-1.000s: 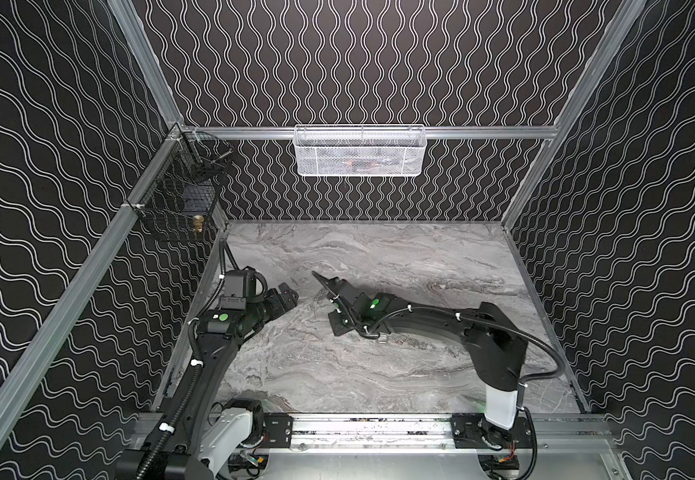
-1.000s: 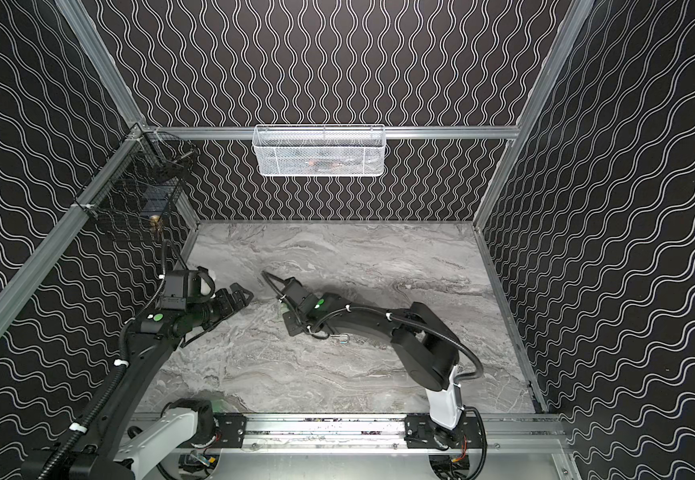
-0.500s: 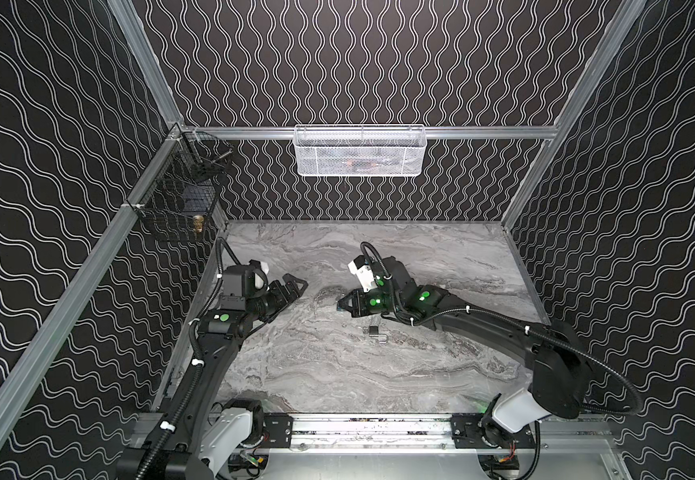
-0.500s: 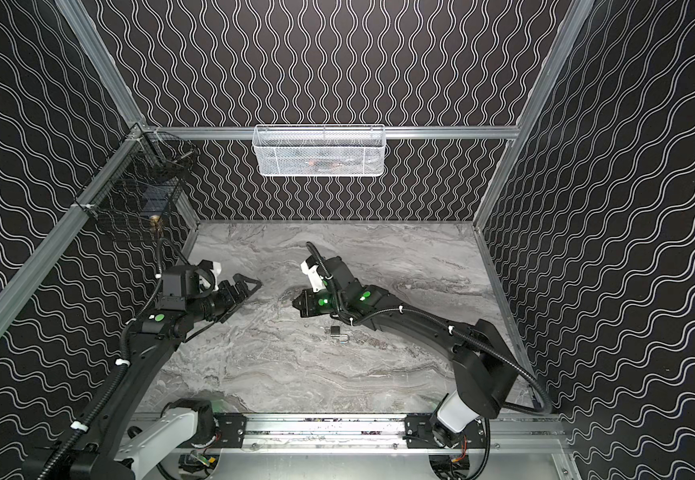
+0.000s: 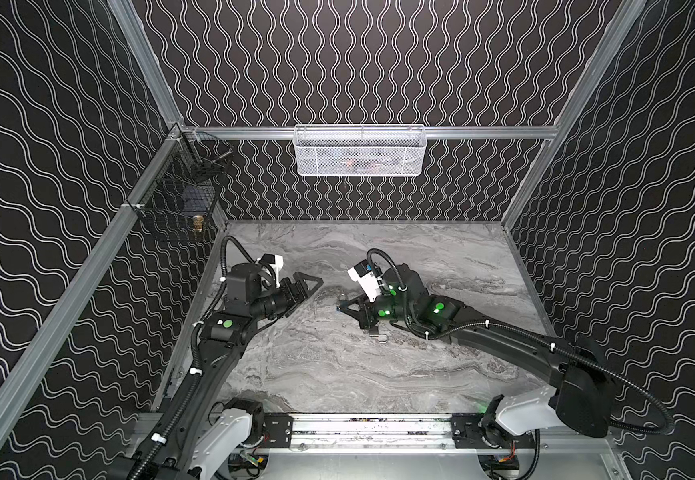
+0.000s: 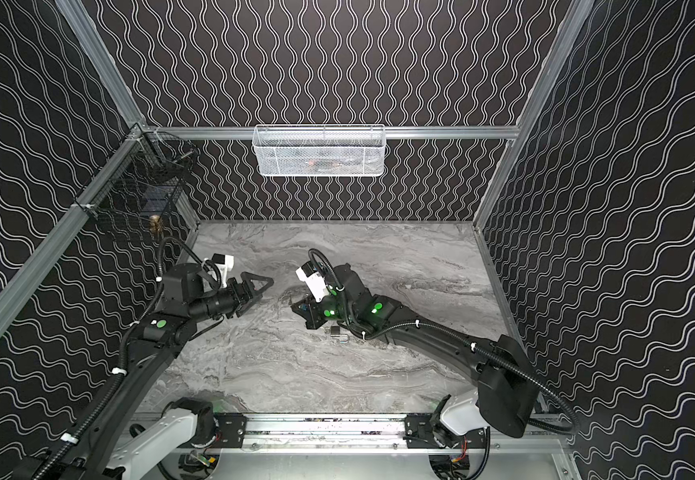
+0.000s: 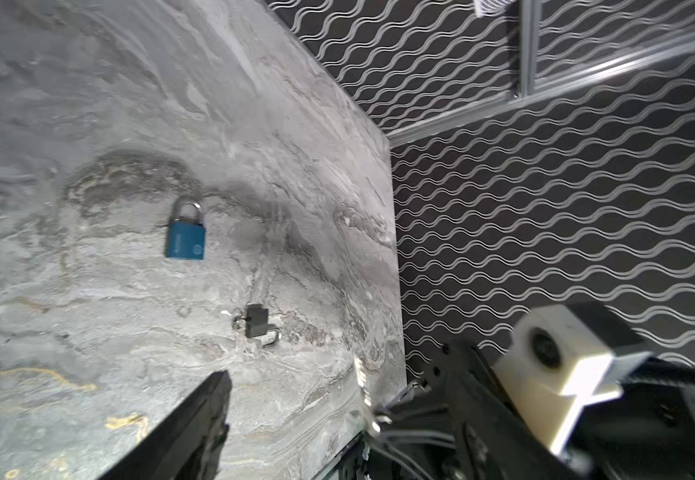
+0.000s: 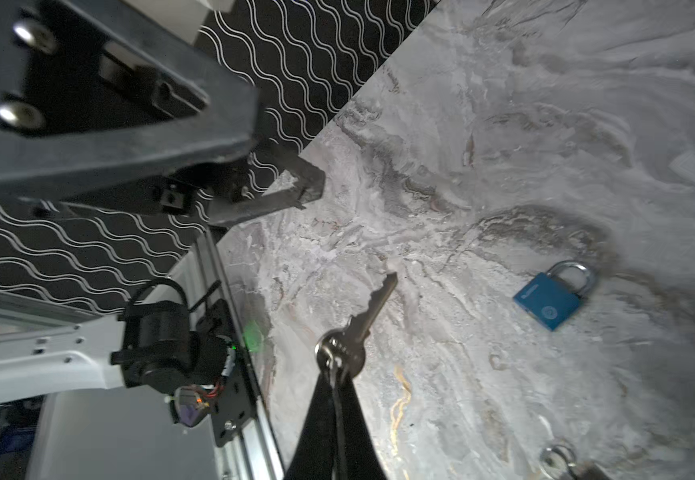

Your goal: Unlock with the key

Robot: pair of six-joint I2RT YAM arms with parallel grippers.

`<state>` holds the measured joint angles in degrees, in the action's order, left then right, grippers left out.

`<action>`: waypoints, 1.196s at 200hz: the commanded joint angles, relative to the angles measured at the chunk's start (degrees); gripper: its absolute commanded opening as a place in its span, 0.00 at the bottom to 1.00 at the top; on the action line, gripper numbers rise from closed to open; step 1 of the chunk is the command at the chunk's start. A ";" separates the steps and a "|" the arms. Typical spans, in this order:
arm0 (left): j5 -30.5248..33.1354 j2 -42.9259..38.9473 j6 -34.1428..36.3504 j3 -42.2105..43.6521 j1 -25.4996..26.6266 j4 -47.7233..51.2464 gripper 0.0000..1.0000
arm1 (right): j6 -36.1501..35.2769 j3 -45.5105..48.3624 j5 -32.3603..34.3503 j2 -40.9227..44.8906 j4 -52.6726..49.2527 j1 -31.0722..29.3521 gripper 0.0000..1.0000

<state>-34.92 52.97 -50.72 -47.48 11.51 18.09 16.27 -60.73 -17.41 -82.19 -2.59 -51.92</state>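
Note:
My right gripper point(image 8: 334, 376) is shut on the bow of a silver key point(image 8: 364, 318), which sticks out in the air above the marble table. A blue padlock point(image 8: 549, 297) lies flat on the table, shackle closed; it also shows in the left wrist view point(image 7: 185, 239). In both top views the right gripper point(image 5: 343, 305) covers most of it. My left gripper point(image 5: 311, 286) hovers open and empty to the left of the right gripper point(image 6: 295, 305), the two pointing at each other. Both left fingers show in the left wrist view, with the key point(image 7: 363, 388) facing them.
A small dark padlock point(image 7: 259, 326) with a key ring lies near the blue one, beside the right arm in the top views point(image 5: 379, 334). A white mesh basket point(image 5: 360, 151) hangs on the back wall, a black wire basket point(image 5: 179, 195) on the left wall.
The right arm has lifted off the table and turned its wrist, bringing the key up to face the left gripper. The left gripper has moved toward the middle and opened wider.

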 commanded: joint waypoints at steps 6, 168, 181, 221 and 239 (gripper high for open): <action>-0.91 0.07 1.81 -0.72 1.62 -0.45 0.81 | -11.53 1.72 4.86 1.69 3.15 -2.16 0.00; 3.18 6.65 3.90 -2.42 10.90 -0.82 0.42 | -23.96 0.47 24.99 1.40 1.59 -10.90 0.00; 3.65 7.09 4.30 -2.94 10.99 0.15 0.34 | -24.01 0.37 25.05 1.09 1.96 -10.92 0.00; 3.73 8.01 4.05 -2.77 11.17 -0.88 0.24 | -24.36 -0.05 26.51 0.66 1.45 -11.19 0.00; 3.45 8.54 3.96 -2.96 11.25 -0.90 0.20 | -24.39 -0.12 26.83 0.50 1.45 -11.21 0.00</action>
<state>-31.48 61.08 -46.61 -50.04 22.57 18.50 -7.07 -60.36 8.23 -81.58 -2.37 -62.96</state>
